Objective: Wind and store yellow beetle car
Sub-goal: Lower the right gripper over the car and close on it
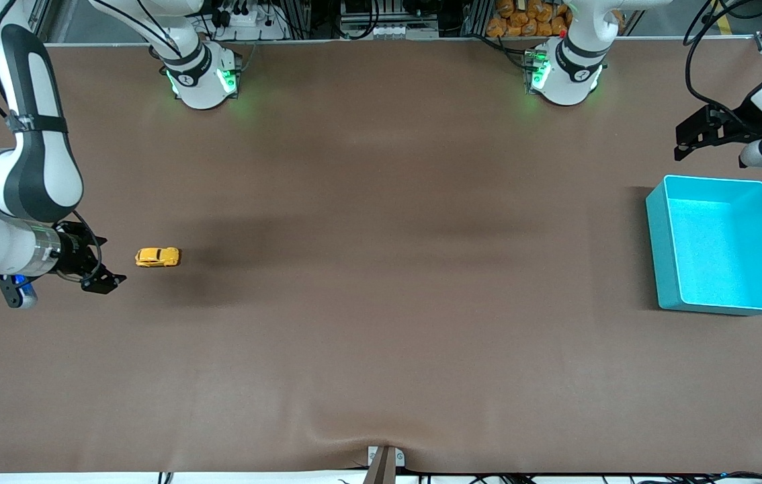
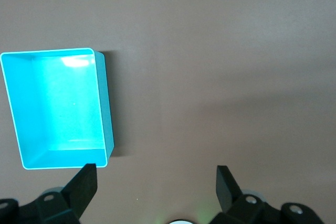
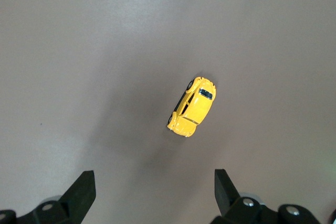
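A: Where was the yellow beetle car (image 1: 158, 257)?

B: Upright on the tabletop (image 1: 381, 323), well apart from the turquoise bin (image 1: 660, 242), toward the right arm's end.

A: Gripper status?

B: The right gripper (image 1: 104, 277) hung near the car, jaws apart, empty. The left gripper (image 1: 687, 140) hung near the bin, jaws apart, empty.

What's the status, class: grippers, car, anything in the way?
Right gripper open beside yellow beetle car, not touching. Left gripper open near turquoise bin. Nothing between car and gripper.
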Available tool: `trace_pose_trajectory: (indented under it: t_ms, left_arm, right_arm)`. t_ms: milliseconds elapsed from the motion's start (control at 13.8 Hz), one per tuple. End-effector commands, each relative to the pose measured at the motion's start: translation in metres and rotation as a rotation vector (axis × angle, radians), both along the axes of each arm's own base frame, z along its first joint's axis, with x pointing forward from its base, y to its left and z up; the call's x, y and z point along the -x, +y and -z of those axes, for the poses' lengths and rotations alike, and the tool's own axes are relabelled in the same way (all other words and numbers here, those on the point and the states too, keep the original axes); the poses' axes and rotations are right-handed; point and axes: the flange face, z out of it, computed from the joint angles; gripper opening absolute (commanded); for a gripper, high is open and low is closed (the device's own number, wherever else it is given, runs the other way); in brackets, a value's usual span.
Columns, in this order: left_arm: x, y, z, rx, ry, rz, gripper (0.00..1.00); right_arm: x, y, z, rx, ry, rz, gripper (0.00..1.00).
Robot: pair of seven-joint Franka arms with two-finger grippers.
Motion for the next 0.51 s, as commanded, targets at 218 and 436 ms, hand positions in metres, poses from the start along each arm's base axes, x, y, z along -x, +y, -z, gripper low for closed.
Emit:
trace_pose_trajectory:
  t_ms: [218,436]
  left_arm:
    - [0.0,0.002,-0.004,0.018,-0.007,0.009,1.0]
    - [0.001,0.002,-0.005,0.018,-0.008,0.009,1.0]
  right_arm:
    - [0.008,0.005,0.043,0.028,-0.034,0.361,1.0]
    - [0.027,0.001,0.074,0.051,-0.011,0.454,1.0]
